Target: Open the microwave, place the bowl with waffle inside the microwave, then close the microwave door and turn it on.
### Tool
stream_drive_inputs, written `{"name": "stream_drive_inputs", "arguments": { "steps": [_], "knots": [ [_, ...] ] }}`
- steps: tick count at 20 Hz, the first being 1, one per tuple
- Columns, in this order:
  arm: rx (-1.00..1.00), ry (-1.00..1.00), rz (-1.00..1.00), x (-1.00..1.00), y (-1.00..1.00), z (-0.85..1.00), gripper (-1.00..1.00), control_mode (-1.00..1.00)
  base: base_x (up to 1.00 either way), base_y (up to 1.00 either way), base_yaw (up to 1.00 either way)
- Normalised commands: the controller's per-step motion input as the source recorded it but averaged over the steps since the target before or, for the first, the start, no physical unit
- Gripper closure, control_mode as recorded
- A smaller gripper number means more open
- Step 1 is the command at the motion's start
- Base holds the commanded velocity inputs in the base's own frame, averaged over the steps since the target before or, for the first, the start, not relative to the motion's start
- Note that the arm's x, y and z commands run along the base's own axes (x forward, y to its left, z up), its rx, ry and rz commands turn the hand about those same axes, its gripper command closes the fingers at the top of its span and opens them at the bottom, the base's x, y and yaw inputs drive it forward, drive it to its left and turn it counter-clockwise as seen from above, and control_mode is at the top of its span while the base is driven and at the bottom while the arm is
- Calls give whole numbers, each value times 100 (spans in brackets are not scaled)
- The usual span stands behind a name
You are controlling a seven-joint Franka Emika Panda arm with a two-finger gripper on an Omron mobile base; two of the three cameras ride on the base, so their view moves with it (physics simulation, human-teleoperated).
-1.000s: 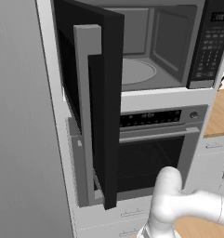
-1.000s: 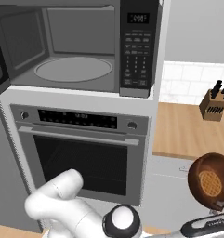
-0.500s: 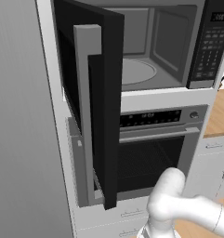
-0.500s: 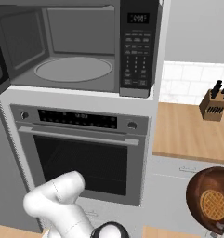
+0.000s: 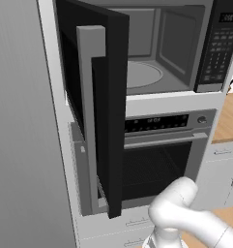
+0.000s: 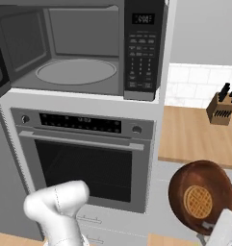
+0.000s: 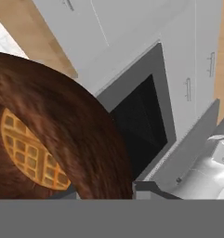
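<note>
- The microwave [image 6: 83, 48] is filling the upper part of both base views, its grey cavity and round turntable [image 6: 76, 71] lying bare.
- The microwave door [image 5: 96, 97] is standing swung wide at the upper left of the left base view, its tall grey handle [image 5: 91, 121] facing the camera and hanging down in front of the left part of the steel oven [image 6: 88, 158] beneath.
- A wooden counter [image 6: 197, 137] is stretching along the right of the right base view, with a knife block [image 6: 222, 109] sitting at its far right edge.
- The white arm [image 6: 59, 206] is rising at the lower left of that view, in front of the oven.
- The bowl [image 6: 201, 196], reddish-brown with a waffle [image 6: 198, 202] lying in it, is hanging at the lower right of the right base view, below the counter edge and well below and right of the open cavity.
- In the hand view the bowl is crowding the left half, its rim meeting the gripper [image 7: 108, 193] at the bottom edge; the fingers are clamping on that rim.
- Compared with a second ago, the bowl is sitting slightly lower in the right base view; the door and oven are looking unchanged.
</note>
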Motion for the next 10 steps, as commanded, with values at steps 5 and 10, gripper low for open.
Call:
{"name": "stream_drive_inputs", "arguments": {
  "steps": [5,10],
  "knots": [
    [-5,0,-6,-7,100,79,100,-100,0,0,0],
    [-12,0,-15,0,100,57,100,-100,0,0,0]
  ]
}}
